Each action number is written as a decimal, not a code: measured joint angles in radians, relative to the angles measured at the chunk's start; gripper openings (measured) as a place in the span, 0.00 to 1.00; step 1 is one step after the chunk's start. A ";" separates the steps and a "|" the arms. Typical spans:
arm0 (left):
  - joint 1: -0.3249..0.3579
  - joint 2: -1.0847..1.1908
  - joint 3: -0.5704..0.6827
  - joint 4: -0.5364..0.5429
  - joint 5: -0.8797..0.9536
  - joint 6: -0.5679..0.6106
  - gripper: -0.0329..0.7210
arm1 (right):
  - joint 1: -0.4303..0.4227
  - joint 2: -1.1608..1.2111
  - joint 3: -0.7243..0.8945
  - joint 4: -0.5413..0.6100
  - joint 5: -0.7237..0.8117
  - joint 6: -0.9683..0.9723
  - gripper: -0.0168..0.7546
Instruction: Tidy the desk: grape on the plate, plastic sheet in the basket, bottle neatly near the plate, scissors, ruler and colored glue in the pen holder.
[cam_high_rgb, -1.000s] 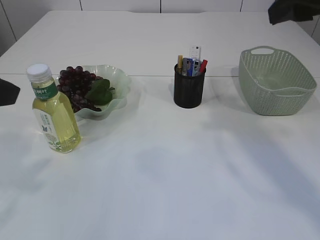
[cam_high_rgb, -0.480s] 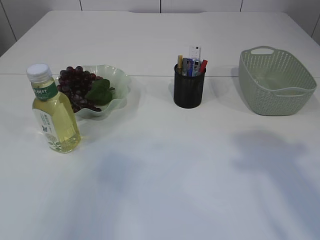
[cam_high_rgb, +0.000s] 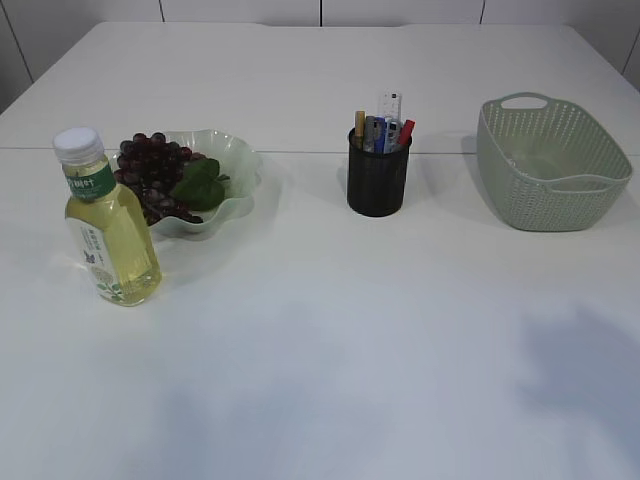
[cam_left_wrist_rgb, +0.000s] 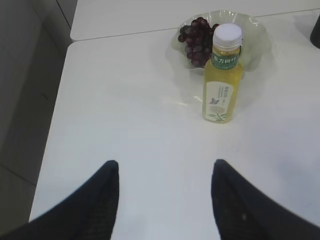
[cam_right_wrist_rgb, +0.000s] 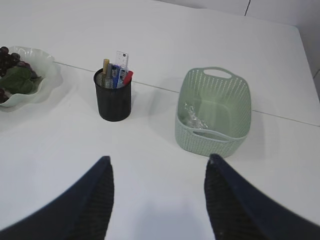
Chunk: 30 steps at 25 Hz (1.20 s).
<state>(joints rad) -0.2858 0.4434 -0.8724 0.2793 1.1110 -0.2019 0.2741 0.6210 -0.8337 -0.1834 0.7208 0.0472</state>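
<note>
Yellow bottle (cam_left_wrist_rgb: 222, 75) stands well beyond open left claw (cam_left_wrist_rgb: 165, 200).

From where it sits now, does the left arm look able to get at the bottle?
Probably yes. The left gripper is open and empty, and only bare table lies between it and the upright bottle; the plate stands behind.

perforated plastic basket (cam_high_rgb: 553, 165), mesh pen holder (cam_high_rgb: 379, 175)
</note>
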 joint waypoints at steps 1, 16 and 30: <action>0.000 -0.037 0.000 -0.009 0.017 0.000 0.62 | 0.000 -0.022 0.013 0.000 0.001 0.000 0.61; 0.000 -0.341 -0.006 -0.335 0.154 0.147 0.62 | 0.000 -0.464 0.185 0.138 0.263 0.000 0.61; 0.000 -0.432 0.170 -0.427 0.064 0.266 0.62 | 0.000 -0.640 0.186 0.142 0.466 -0.087 0.61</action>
<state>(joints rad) -0.2858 0.0110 -0.7028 -0.1474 1.1753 0.0642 0.2741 -0.0194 -0.6480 -0.0418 1.1871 -0.0403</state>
